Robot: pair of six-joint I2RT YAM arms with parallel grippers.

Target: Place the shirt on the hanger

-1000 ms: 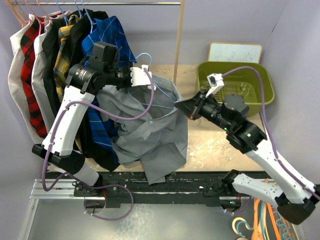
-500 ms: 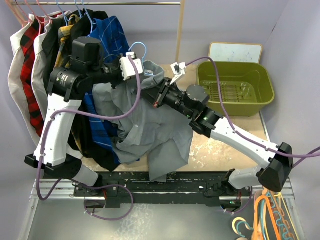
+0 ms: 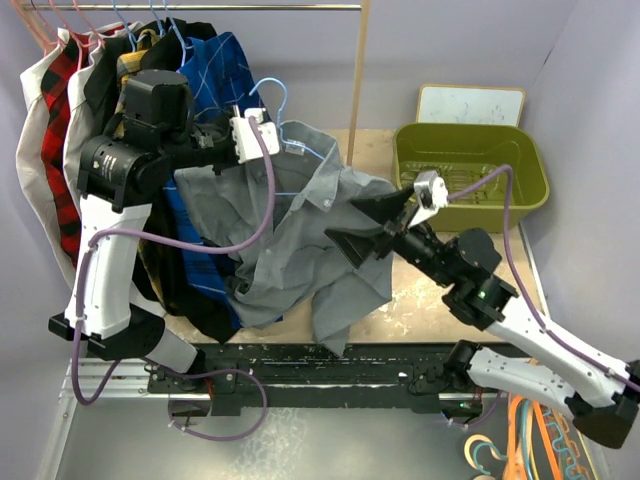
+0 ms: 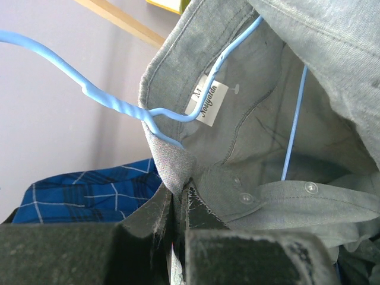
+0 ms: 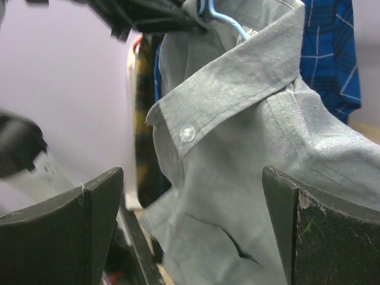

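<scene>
Grey shirt (image 3: 310, 250) on hanger (image 4: 116, 105), collar pinched in left claw (image 4: 178, 205), long axis downward. Straight ahead of right claw (image 5: 190, 178), spread wide, empty, level with collar.

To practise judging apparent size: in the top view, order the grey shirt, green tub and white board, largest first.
1. shirt
2. tub
3. board
The board sits farthest back, so its true size is unsure.

We see the light-grey collared shirt (image 3: 310, 250) hanging crumpled in loose folds, its collar raised around the thin light-blue wire hanger (image 4: 113, 102), whose hook sticks out above while one arm runs inside past the neck label.
</scene>
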